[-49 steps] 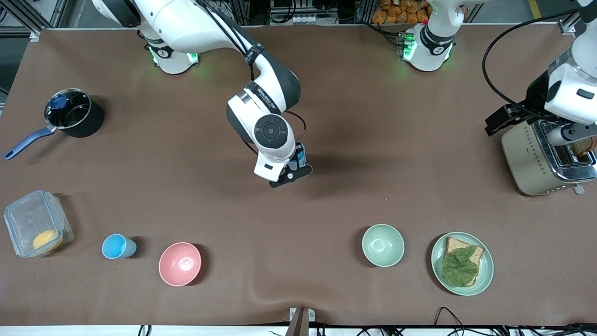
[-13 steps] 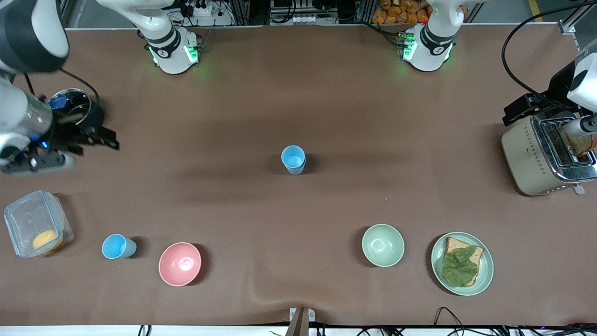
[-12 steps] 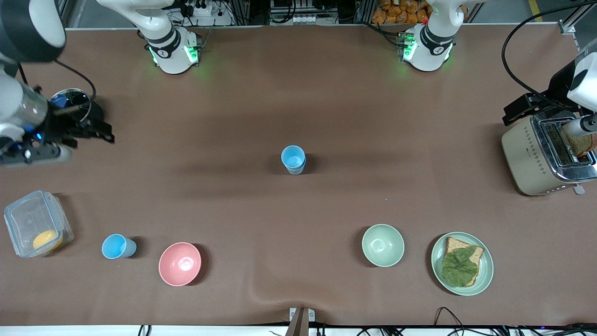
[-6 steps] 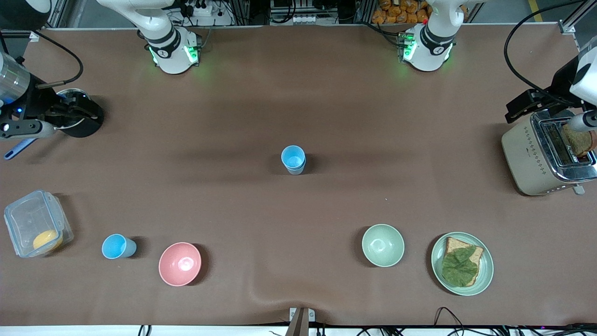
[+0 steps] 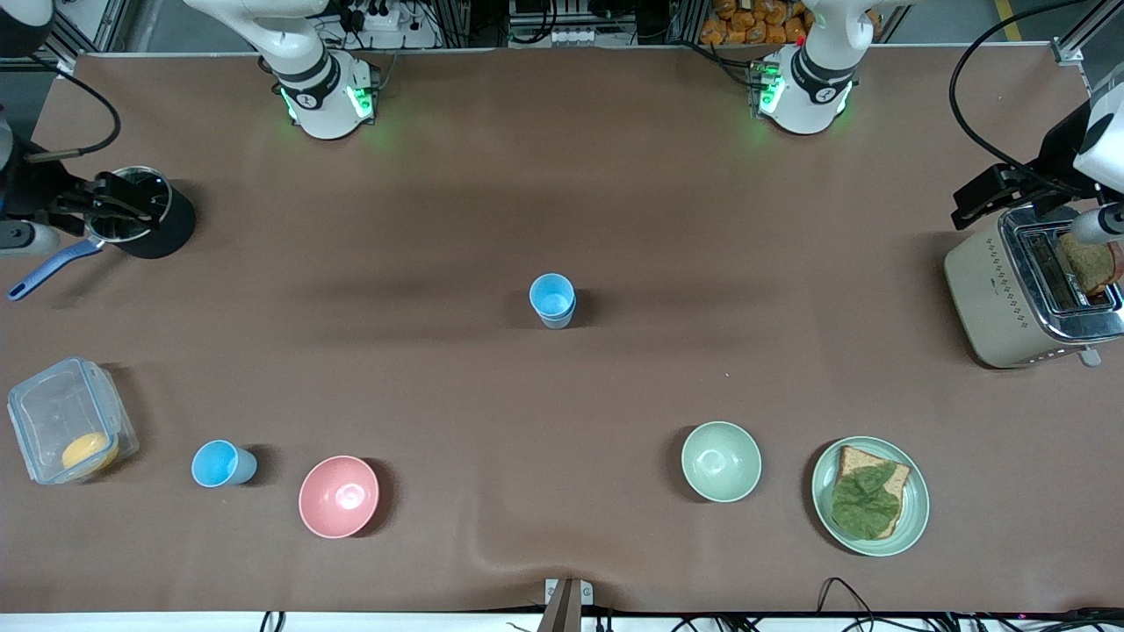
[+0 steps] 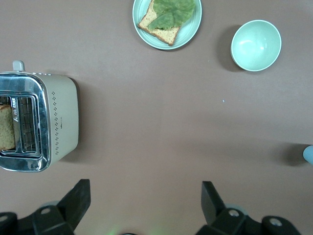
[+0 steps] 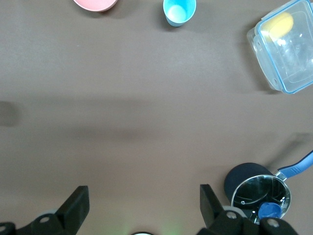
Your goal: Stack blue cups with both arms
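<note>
Two blue cups (image 5: 552, 300) stand nested in the middle of the table, a light-blue one inside a paler grey-blue one. Their edge shows in the left wrist view (image 6: 309, 154). A third blue cup (image 5: 219, 463) stands alone nearer the front camera, between the clear container and the pink bowl. It also shows in the right wrist view (image 7: 179, 11). My right gripper (image 5: 118, 200) is open and empty over the black pot; its own view (image 7: 143, 200) shows the jaws wide apart. My left gripper (image 5: 997, 189) is open and empty beside the toaster, also wide apart in its own view (image 6: 145, 196).
A black pot (image 5: 140, 224) with a blue handle and a clear container (image 5: 70, 420) sit at the right arm's end. A pink bowl (image 5: 339, 496), pale green bowl (image 5: 721, 462) and plate with bread (image 5: 869, 496) line the front. A toaster (image 5: 1027, 290) stands at the left arm's end.
My right gripper left the nested cups in the middle and swung to the right arm's end, then drifted partly off the pot. My left gripper shifted slightly by the toaster.
</note>
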Tool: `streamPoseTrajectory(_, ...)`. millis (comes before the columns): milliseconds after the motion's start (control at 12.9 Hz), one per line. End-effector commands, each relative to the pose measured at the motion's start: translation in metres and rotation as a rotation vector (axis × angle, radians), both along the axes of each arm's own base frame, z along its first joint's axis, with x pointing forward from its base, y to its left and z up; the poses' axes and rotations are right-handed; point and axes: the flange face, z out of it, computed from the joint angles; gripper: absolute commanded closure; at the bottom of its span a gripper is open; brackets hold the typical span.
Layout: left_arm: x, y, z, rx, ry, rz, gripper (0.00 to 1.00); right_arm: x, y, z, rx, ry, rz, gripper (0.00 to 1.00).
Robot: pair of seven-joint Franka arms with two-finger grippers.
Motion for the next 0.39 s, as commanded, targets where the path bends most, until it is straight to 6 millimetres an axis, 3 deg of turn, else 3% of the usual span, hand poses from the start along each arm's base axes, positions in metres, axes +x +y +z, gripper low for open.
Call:
streamPoseTrajectory(0,-0.0065,0.0000,0.0059,0.013,0.006,-0.026,0.00,-0.0094,0.0019,0.0060,0.006,-0.004,0.006,0.00)
streamPoseTrajectory(310,-0.0090,0.0005,0.0040,0.017,0.029,-0.025,0.00,-0.0096,0.0019,0.0059,0.006,-0.002,0.006,0.00)
